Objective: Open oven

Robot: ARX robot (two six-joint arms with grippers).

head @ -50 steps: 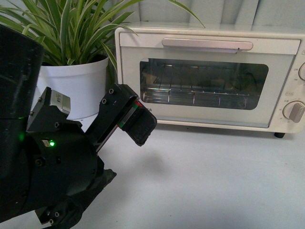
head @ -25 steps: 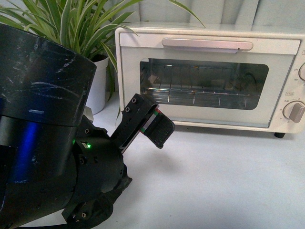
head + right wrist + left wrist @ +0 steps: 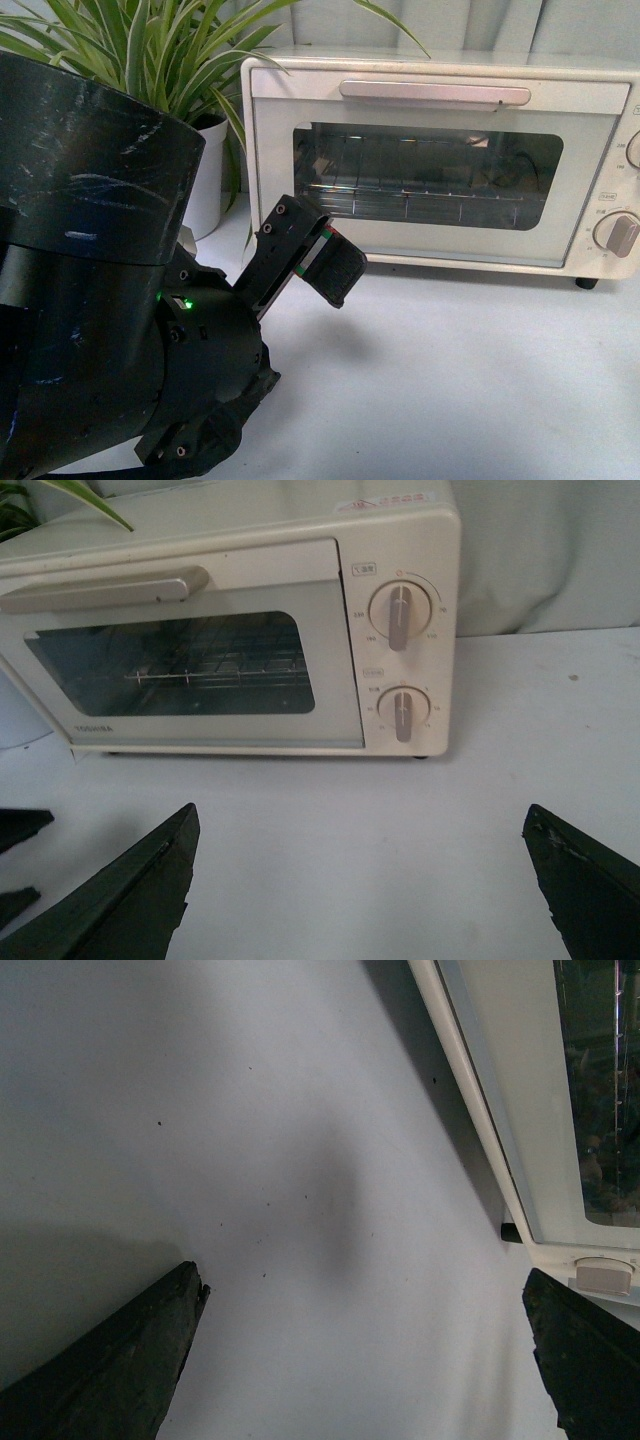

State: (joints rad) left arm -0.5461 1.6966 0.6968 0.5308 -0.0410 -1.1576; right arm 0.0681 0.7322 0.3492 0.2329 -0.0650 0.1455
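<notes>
The oven (image 3: 440, 160) is being seen in the upper right of the front view, on the table (image 3: 450, 380), with its door shut. The left gripper (image 3: 362, 1290) is being held at the lower left, near the oven's bottom corner. Its jaws are being held wide, gripping nothing. The right gripper (image 3: 360, 815) is being held wide too.
</notes>
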